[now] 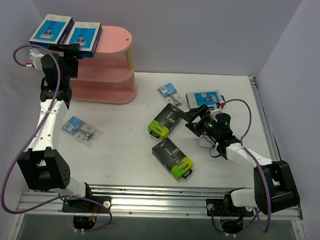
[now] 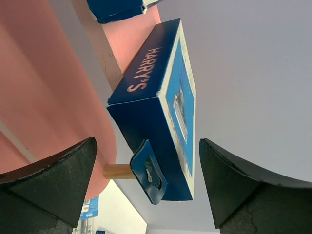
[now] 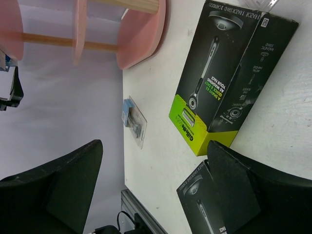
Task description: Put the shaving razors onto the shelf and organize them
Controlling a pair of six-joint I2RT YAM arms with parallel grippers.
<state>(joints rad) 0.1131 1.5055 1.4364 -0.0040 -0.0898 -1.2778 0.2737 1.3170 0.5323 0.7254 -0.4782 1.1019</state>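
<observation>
While both my pincers are spread wide and pinching nothing, here's the rundown. At the upper left of the overhead frame is the pink shelf (image 1: 114, 39), three oval boards on pale wooden posts. Its top board carries two flat blue-and-white boxes side by side, the left blue box (image 1: 51, 30) and the right blue box (image 1: 85, 37). My left pincer (image 1: 69, 49) sits right at the right blue box. On the left wrist view that box shows "HARRY'S" down its dark side and a hang tab on the near end, with my fingers (image 2: 53, 180) standing off on either side, not touching it.

Everything else lies on the white table (image 1: 121, 155). There's a third blue box (image 1: 203, 97) right of centre and an upper black box (image 1: 164, 122) with a lime-green end mid-frame. A lower black box (image 1: 172, 159) is just below that, a centre blister pack (image 1: 169, 92) above them and a left blister pack (image 1: 81, 129) over at the left. My right pincer (image 1: 194, 117) hovers between the third blue box and the upper black box.
</observation>
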